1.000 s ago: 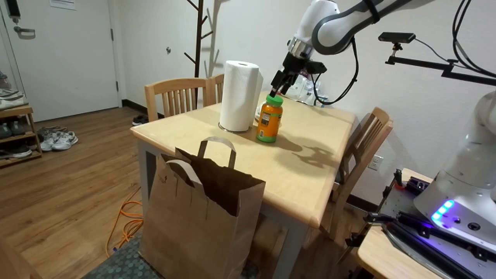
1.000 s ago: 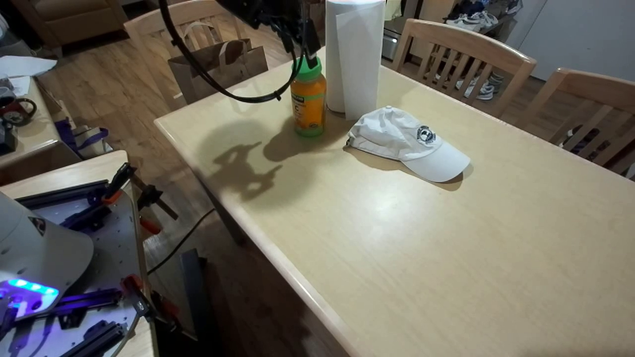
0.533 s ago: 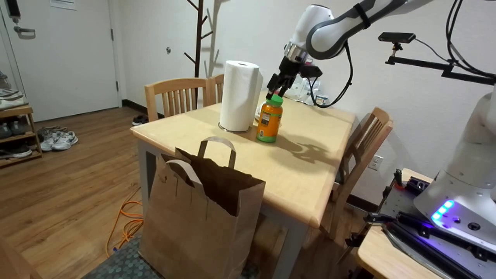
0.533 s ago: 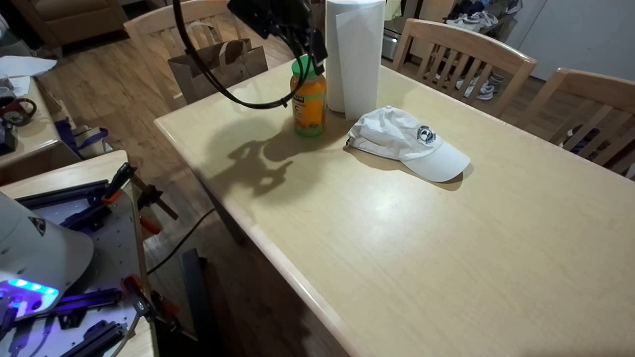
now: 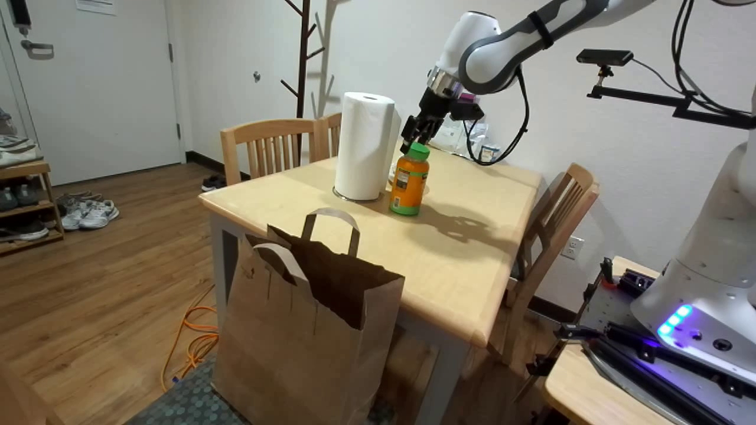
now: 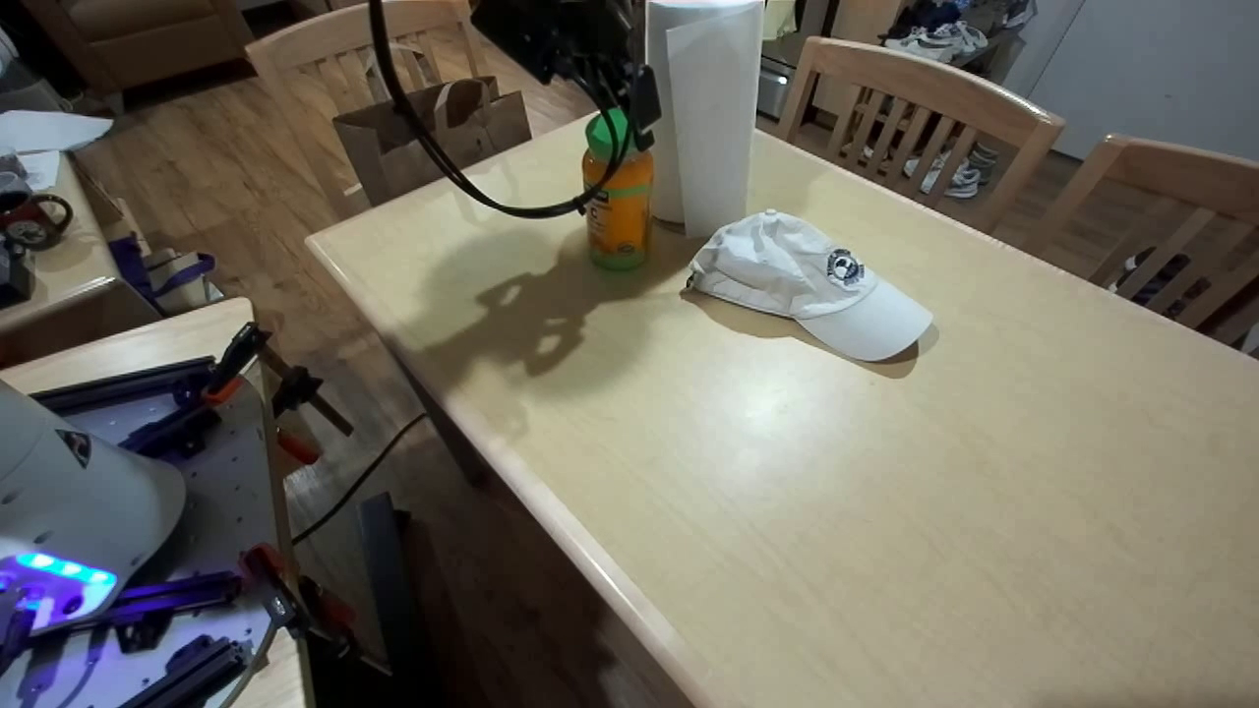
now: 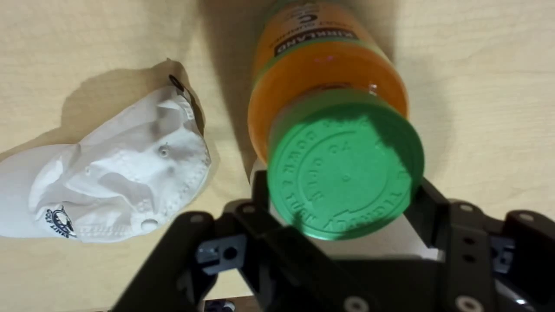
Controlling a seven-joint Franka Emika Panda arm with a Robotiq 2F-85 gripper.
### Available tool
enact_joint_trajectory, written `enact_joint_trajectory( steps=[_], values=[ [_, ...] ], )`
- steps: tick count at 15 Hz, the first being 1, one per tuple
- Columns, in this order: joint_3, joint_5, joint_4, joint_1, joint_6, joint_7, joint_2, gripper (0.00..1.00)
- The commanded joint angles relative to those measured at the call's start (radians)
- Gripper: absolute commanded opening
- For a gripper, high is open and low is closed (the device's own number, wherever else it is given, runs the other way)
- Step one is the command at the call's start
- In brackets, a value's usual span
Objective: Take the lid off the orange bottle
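The orange bottle [image 5: 409,182] stands on the table close to the paper towel roll, in both exterior views. Its round green lid [image 7: 347,169] sits on top and fills the middle of the wrist view, with raised lettering showing. My gripper [image 7: 344,191] is shut on the lid, one finger against each side of the rim. The orange body [image 7: 325,69] and its label show behind the lid. In an exterior view the gripper [image 5: 414,145] reaches the lid from above at a slant. A loose black cable partly covers the bottle [image 6: 622,231] in an exterior view.
The paper towel roll [image 5: 364,147] stands right beside the bottle. A white baseball cap [image 6: 787,280] lies on the table [image 6: 885,511] close by. An open brown paper bag [image 5: 301,336] stands on a chair at the table's edge, and wooden chairs surround it.
The gripper has moved toward the paper towel roll and slightly lower, and its fingers have closed on the lid. The bottle has shifted a little toward the roll.
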State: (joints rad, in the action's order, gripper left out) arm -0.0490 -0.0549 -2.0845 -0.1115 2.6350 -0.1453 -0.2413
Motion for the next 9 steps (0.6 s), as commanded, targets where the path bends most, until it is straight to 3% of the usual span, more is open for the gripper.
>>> enact_joint_trajectory(
  steps=[1, 9],
  values=[
    [0.018, -0.042, 0.015, -0.019, 0.006, -0.048, -0.006, 0.5],
    [0.033, -0.121, 0.047, -0.035, -0.078, -0.069, 0.064, 0.5]
  ],
)
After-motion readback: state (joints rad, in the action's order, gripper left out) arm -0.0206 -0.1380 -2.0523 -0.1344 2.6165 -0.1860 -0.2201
